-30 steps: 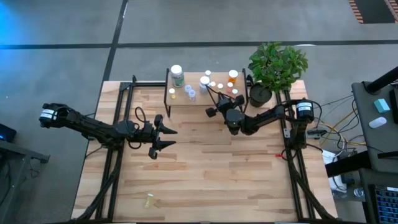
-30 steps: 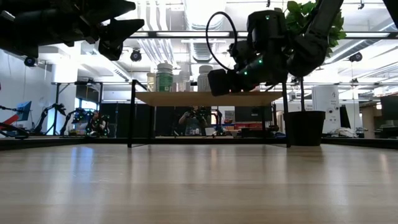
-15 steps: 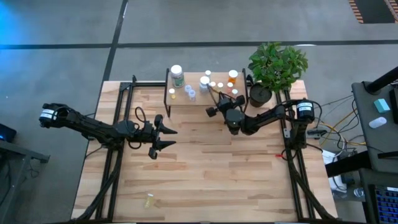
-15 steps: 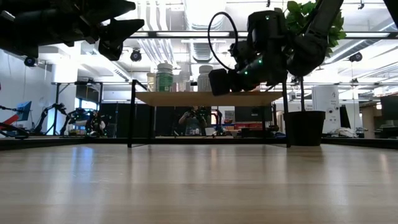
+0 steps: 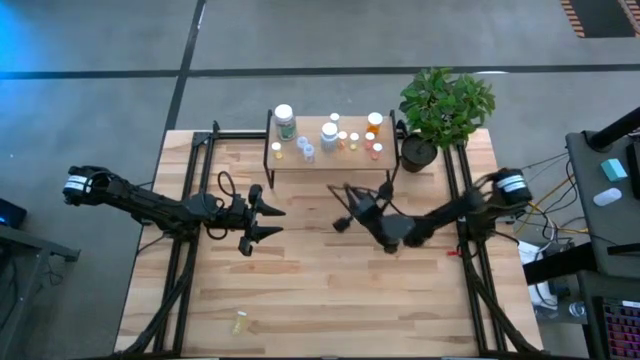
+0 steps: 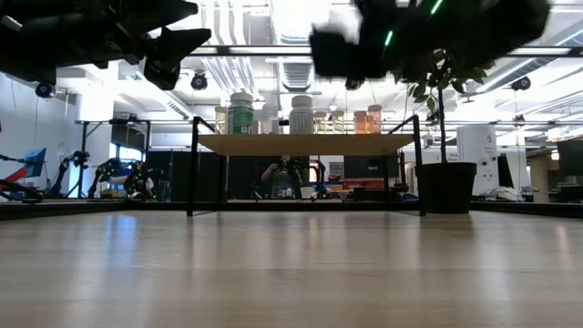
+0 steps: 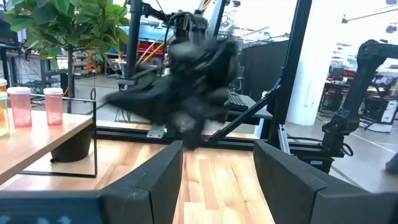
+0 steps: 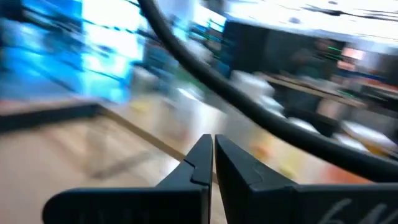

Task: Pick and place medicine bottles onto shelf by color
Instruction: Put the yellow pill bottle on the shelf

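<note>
The medicine bottles (image 5: 340, 133) stood on the shelf (image 5: 330, 160) at the far edge of the bench (image 5: 320, 280), a green-tinted one at its left end, orange ones toward the right; a single yellow bottle (image 5: 239, 322) lay apart near the bench's front left. The right hand (image 5: 343, 207) was over the bench in front of the shelf, fingers pressed together, holding nothing. The left hand (image 5: 262, 222) hung at mid-left, fingers parted, empty. A potted plant (image 5: 440, 110) stood beside the shelf's right end. A person (image 6: 285, 173) was visible in the room beyond the bench.
</note>
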Robot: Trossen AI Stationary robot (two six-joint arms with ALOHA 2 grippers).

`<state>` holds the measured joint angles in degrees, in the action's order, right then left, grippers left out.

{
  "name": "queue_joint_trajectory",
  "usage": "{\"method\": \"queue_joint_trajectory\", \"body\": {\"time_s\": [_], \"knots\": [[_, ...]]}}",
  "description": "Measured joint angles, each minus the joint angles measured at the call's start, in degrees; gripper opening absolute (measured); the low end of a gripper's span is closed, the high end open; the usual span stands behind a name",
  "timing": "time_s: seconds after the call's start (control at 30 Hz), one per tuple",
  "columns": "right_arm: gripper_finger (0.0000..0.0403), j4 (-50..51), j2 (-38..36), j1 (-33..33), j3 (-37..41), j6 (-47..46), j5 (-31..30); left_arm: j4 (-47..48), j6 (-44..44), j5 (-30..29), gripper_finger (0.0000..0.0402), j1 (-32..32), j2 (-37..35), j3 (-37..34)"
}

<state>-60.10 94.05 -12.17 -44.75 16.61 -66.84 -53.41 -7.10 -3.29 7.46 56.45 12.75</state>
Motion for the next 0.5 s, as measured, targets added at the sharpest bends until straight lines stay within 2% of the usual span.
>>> {"method": "queue_joint_trajectory", "body": {"time_s": [0.17, 0.3, 0.37, 0.43, 0.5], "knots": [[0.0009, 2.6, -9.2, -8.1, 0.1, 2.1, 11.4, 0.1, -0.1, 0.0, 0.0183, 0.0, 0.0, 0.0], [0.0009, 15.1, -20.6, -11.8, 0.1, -1.2, 20.3, 1.7, -0.9, 0.0, 0.0183, 0.0, 0.0, 0.8], [0.0009, 23.0, -26.3, -11.9, 0.1, -5.3, 27.1, 5.5, -1.6, 0.0, 0.0183, 0.0, -0.1, 2.3], [0.0009, 29.8, -31.2, -11.7, 0.1, -8.3, 34.1, 13.5, -2.0, 0.0, 0.0183, 0.0, -0.4, 4.2], [0.0009, 33.8, -34.8, -11.1, 0.3, -9.1, 38.5, 21.0, -2.9, -0.9, 0.0183, 0.0, -0.6, 6.6]]}}
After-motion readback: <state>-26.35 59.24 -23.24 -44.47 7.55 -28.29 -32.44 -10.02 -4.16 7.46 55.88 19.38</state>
